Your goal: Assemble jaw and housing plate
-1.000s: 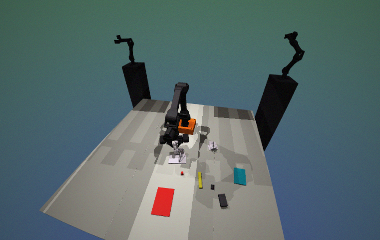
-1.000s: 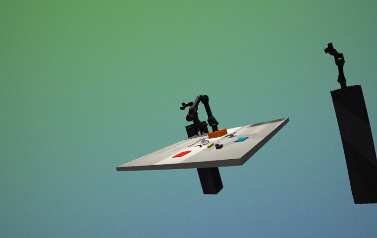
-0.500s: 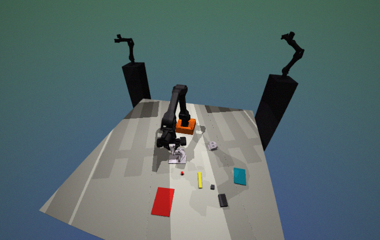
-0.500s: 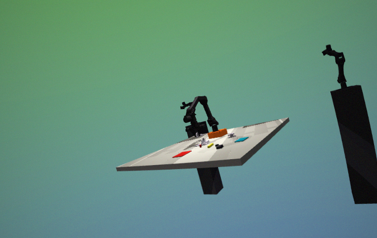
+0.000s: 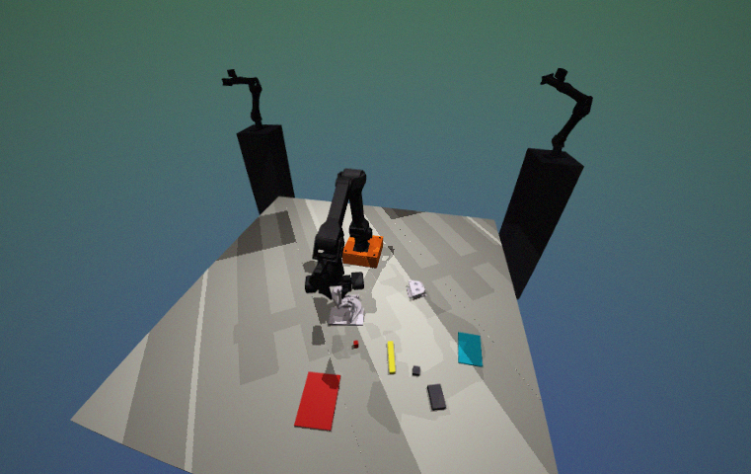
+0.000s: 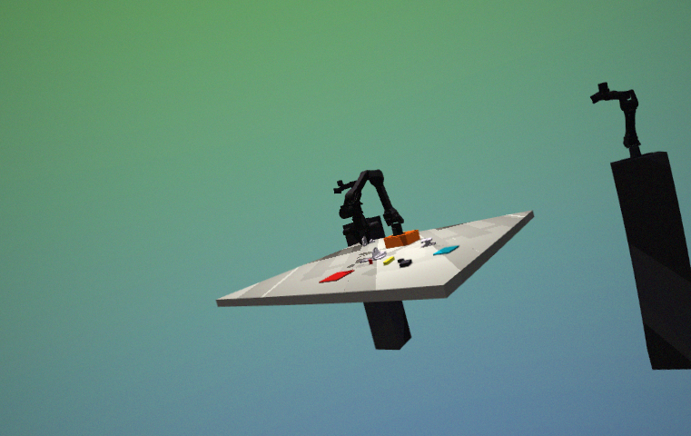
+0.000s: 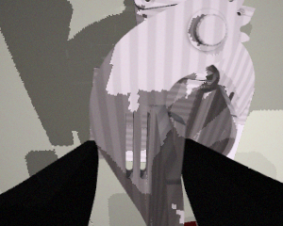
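Note:
My gripper [image 5: 336,291] [image 7: 140,150] is shut on a pale loose jaw [image 5: 337,297] [image 6: 364,241] [image 7: 156,52] with gear teeth and a round hub. It holds the jaw over the pale base plate [image 5: 335,321]. The other jaw [image 5: 358,306] stands curved on the base, just right of the held one in the top view. In the wrist view the held jaw covers most of the base, and the free pin is hidden. Whether the teeth touch cannot be told. The pale housing plate [image 5: 415,288] [image 6: 428,242] lies on the table, away to the right of the base.
A red cube [image 5: 355,344], yellow bar [image 5: 391,356], small dark cube [image 5: 415,370] and dark block [image 5: 436,397] lie in front of the base. A red sheet [image 5: 317,402] is front left, a teal sheet [image 5: 470,349] right. The arm's orange mount [image 5: 361,258] stands behind.

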